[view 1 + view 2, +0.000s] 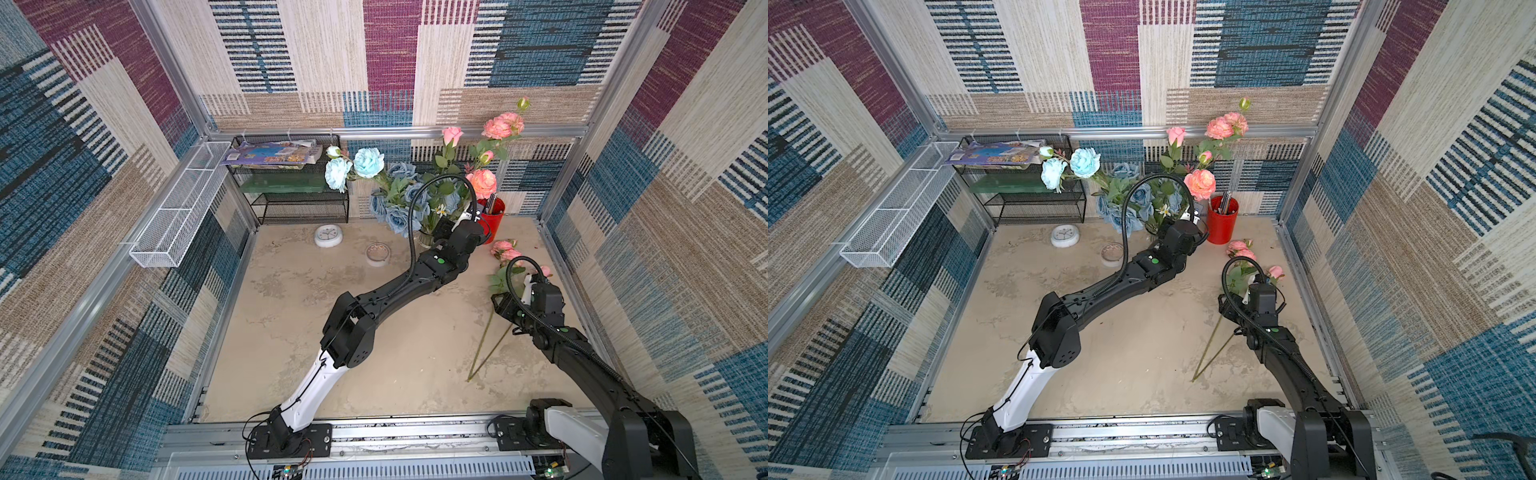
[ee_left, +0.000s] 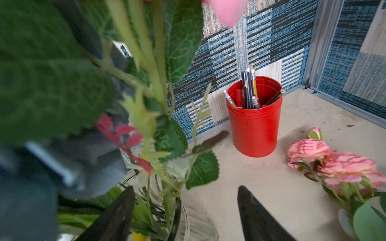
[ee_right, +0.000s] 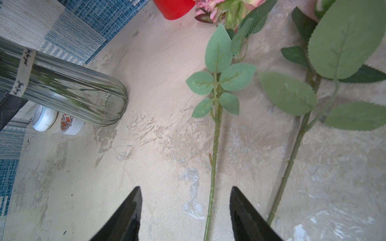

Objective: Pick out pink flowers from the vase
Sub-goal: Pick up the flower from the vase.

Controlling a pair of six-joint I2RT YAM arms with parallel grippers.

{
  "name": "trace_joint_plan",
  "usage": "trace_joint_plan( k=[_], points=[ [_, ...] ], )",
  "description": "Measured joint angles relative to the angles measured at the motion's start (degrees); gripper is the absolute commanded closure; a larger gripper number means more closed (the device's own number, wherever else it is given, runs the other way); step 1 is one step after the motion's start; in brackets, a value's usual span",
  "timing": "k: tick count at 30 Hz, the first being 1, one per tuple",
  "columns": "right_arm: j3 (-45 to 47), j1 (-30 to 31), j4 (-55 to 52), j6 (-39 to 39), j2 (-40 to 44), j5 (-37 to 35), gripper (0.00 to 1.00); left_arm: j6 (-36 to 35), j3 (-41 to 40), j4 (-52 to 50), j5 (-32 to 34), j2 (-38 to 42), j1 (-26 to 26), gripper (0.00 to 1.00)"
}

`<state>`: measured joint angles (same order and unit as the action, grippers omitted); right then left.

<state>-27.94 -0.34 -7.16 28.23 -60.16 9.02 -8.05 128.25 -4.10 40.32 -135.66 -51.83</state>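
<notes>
In a top view, the pink flowers (image 1: pixel 482 183), coral roses on green stems, are standing in the vase (image 1: pixel 424 240) at the bench's (image 1: pixel 270 332) 1 o'clock; two more are lying at 3 o'clock. Left wrist: your left hand (image 2: pixel 186 187) is gaping wide around the vase's mouth. Right wrist: your right hand (image 3: pixel 186 187) is standing wide over one lying stem.

A paper band (image 3: pixel 25 71) around the clear ribbed glass vase (image 3: pixel 87 98), which stood at about one o'clock on the table (image 1: pixel 374 374), carried black script that read "Just for you", printed twice. A white tape roll (image 3: pixel 70 125) near the vase bore orange label squares inside its core, too small to read. The booklet cover (image 1: pixel 270 153) at eleven o'clock and the numerals of the white round clock (image 1: pixel 328 236) were illegible.
</notes>
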Motion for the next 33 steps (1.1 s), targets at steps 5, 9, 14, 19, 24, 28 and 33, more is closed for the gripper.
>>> trace_joint_plan(
  k=[5, 9, 14, 19, 24, 28, 33],
  points=[
    [0.3, 0.0, 0.0, 0.0, 0.4, 0.5, 0.38, 0.1, -2.1, 3.5, -0.3, -0.1, 0.9, 0.45],
    [0.7, 0.0, 0.2, 0.0, 0.7, 0.7, 0.38, 0.2, -7.0, 6.3, -3.7, 1.2, 1.7, 0.55],
    [1.0, 0.0, 0.4, 0.0, 1.1, 0.9, 0.37, 0.2, -9.6, 9.2, -7.6, 3.5, 2.0, 0.74],
    [1.1, 0.0, 0.4, 0.0, 1.3, 1.0, 0.37, 0.2, -12.2, 11.5, -11.3, 5.4, 2.7, 0.8],
    [1.3, 0.0, 0.4, 0.0, 1.4, 1.0, 0.37, 0.6, -12.6, 11.8, -15.2, 6.2, 3.3, 0.93],
    [1.4, 0.0, 0.4, 0.0, 1.7, 1.0, 0.36, 0.6, -12.6, 11.8, -17.3, 6.8, 3.3, 1.0],
    [1.5, 0.0, 0.4, 0.0, 1.9, 1.0, 0.36, 0.6, -13.4, 11.8, -19.6, 8.0, 3.4, 1.0]
  ],
)
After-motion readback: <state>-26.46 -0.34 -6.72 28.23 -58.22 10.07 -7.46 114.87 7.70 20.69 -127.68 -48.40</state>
